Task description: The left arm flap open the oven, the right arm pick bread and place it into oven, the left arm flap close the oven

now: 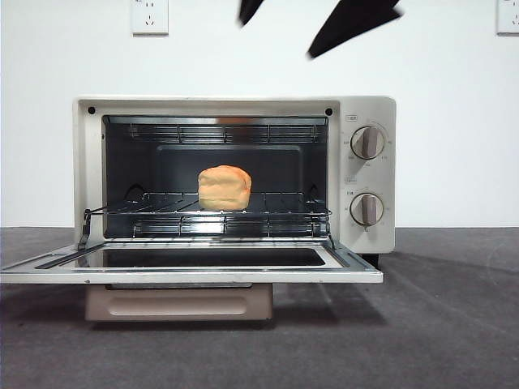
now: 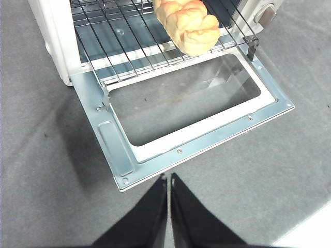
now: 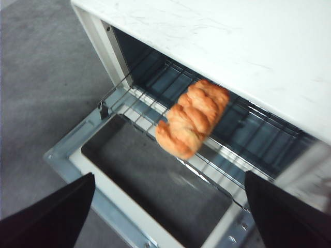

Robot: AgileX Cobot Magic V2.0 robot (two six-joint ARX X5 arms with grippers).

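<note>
The cream-white oven [image 1: 369, 113] stands with its door [image 1: 195, 274] folded down flat. Inside, the golden bread [image 1: 224, 188] lies on the wire rack [image 1: 162, 212], free of both grippers. In the left wrist view my left gripper [image 2: 169, 178] hangs shut and empty, just in front of the door [image 2: 207, 139] edge, and the bread [image 2: 189, 23] rests near the rack's front. My right gripper [image 3: 169, 175] is open and empty, held above the open door [image 3: 67, 155] with the bread [image 3: 192, 118] beyond it under the oven top [image 3: 232, 46].
Two black arm tips [image 1: 353, 24] poke in at the top of the front view. The beige handle [image 1: 178, 304] hangs under the lowered door. Two knobs [image 1: 367, 142] sit on the oven's right panel. Grey mat [image 1: 438, 324] surrounds the oven; a white wall stands behind.
</note>
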